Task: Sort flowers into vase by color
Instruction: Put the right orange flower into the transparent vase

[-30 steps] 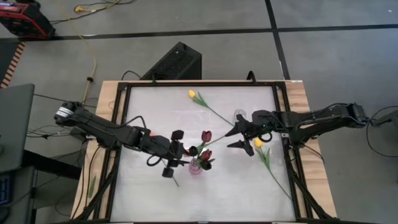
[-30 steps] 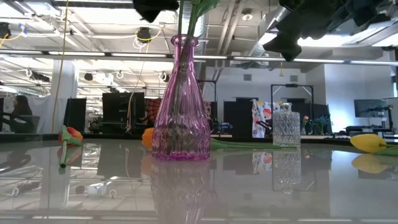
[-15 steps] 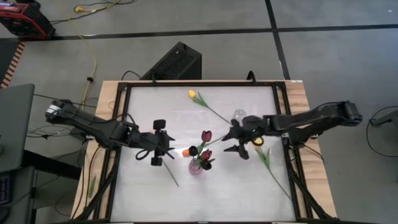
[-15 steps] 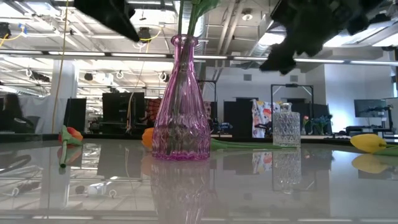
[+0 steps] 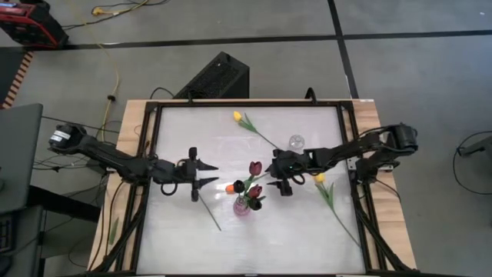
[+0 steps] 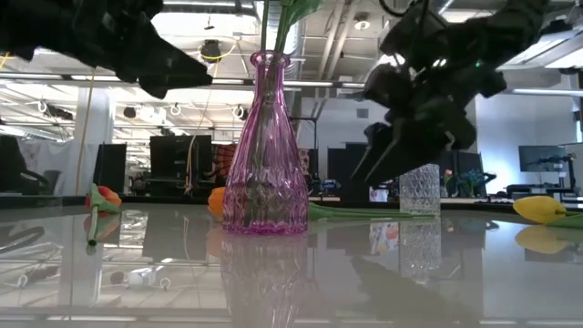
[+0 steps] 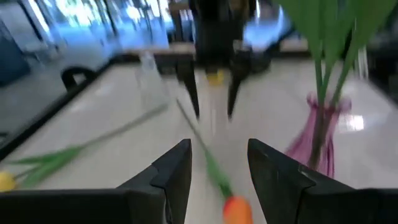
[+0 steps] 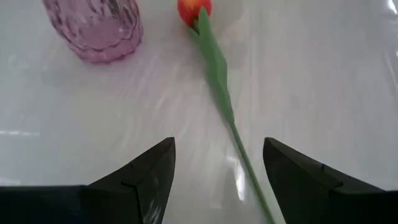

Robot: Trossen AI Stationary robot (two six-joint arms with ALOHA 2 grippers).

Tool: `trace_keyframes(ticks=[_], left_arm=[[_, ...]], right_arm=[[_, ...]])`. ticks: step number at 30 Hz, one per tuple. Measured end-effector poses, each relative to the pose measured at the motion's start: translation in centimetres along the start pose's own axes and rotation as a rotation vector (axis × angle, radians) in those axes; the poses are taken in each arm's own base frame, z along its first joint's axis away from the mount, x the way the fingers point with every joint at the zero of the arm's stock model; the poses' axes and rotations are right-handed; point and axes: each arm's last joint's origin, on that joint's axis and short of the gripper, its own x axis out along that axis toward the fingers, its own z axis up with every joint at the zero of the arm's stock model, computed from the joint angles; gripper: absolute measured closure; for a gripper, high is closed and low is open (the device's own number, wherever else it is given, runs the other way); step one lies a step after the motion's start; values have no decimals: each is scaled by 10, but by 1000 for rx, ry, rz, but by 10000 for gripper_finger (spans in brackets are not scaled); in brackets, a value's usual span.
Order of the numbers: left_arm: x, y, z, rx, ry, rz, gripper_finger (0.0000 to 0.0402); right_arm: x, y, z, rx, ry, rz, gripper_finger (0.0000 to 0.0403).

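Right gripper [image 5: 278, 174] hangs wide open, empty, over the stem of the orange tulip [image 8: 194, 10] lying flat on the table [image 5: 307, 238] beside the pink vase [image 6: 265, 146], which holds maroon tulips [image 5: 254, 168]. Left gripper [image 5: 201, 176] is partly open and empty, on the vase's other side. Risk: the stem is thin and flat, so fingers could skid off or knock the vase. In the high view its long axis runs diagonally, head toward the left gripper.
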Motion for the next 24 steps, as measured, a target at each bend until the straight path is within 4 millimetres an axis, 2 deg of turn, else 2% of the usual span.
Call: trace_keyframes(ticks=[4,10,16,18,20,24], left_arm=[[-5,4,-9,-68,-112,58,255],[-6,6,-20,-73,-74,93,255],[-6,6,-19,-32,-84,89,255],[-6,6,-19,-16,-78,89,255],[-6,6,-19,-12,-77,89,255],[-6,6,-20,-8,-70,89,255]], right_arm=[[12,-9,-2,12,8,-20,133],[32,-21,1,51,49,-31,133],[49,-27,0,84,239,1,141],[51,-28,1,92,291,9,162],[51,-27,4,92,323,15,201],[43,-27,12,95,359,22,314]])
